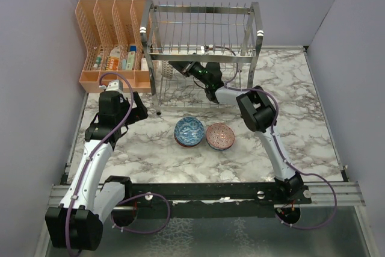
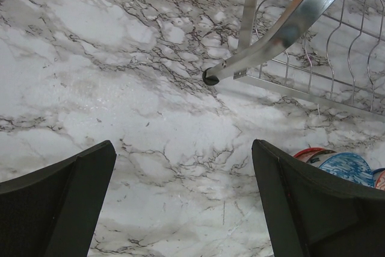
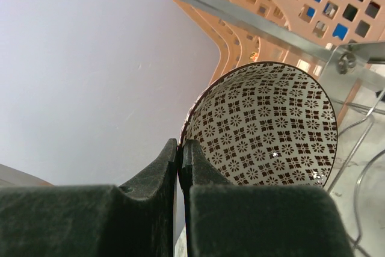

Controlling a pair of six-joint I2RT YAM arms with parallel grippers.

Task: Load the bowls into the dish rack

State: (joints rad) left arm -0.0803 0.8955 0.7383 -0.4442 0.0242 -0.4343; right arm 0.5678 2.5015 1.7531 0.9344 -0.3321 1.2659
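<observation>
Reaching into the lower tier of the shiny chrome wire dish rack [image 1: 201, 9], the right gripper [image 3: 180, 148] was pinched tight on the rim of a brown-flowered white ceramic bowl [image 3: 267, 127]. That bowl stood on edge inside the rack near its left end. Its mouth faced sideways toward the wrist camera and its base toward the orange mesh slotted organiser [image 1: 90, 22] just left of the rack. Small packets [image 1: 114, 61] filled the organiser's slots. In front of the rack, on the marble-patterned table [image 1: 301, 106], a blue-lined round bowl [image 1: 189, 130] sat mouth up, apparently nested on another with a reddish rim. A reddish-pink-lined round bowl [image 1: 220, 136] lay touching it, also mouth up. Near the rack's front left foot, the left gripper [image 2: 183, 145] hung over bare marble, jaws spread wide and holding nothing.
</observation>
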